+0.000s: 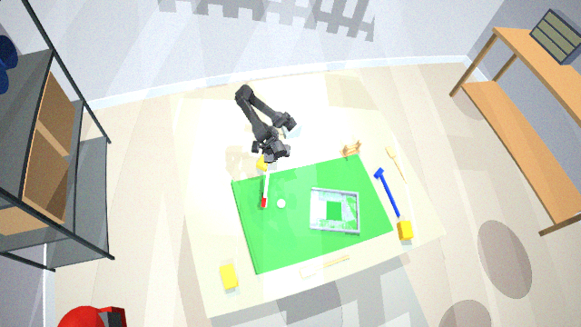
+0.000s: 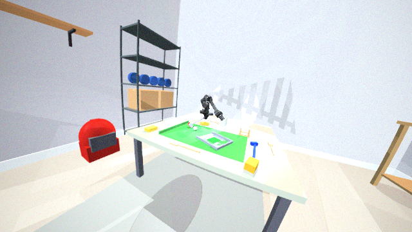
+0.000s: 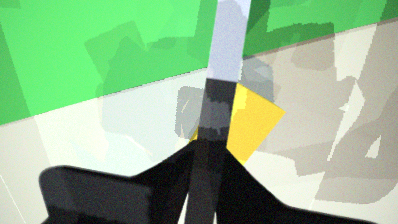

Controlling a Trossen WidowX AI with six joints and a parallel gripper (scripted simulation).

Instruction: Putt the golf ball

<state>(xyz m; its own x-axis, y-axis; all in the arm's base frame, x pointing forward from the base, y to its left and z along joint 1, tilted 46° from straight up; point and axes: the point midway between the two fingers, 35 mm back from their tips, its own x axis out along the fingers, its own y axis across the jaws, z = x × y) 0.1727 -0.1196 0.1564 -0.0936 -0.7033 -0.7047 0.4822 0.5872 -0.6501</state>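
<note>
My gripper is shut on the black grip of the red putter, at the mat's back edge. The putter's pale shaft slants down over the green mat. Its red head is at or just above the mat, left of the white golf ball in the top view, with a small gap between. The head is outside the wrist view. The ball is on the mat, left of the grey-walled ramp enclosure around the raised green.
A yellow block is beside the gripper. Other yellow blocks stand at the table's corners. A blue mallet lies right of the mat. A small wooden stand is behind it.
</note>
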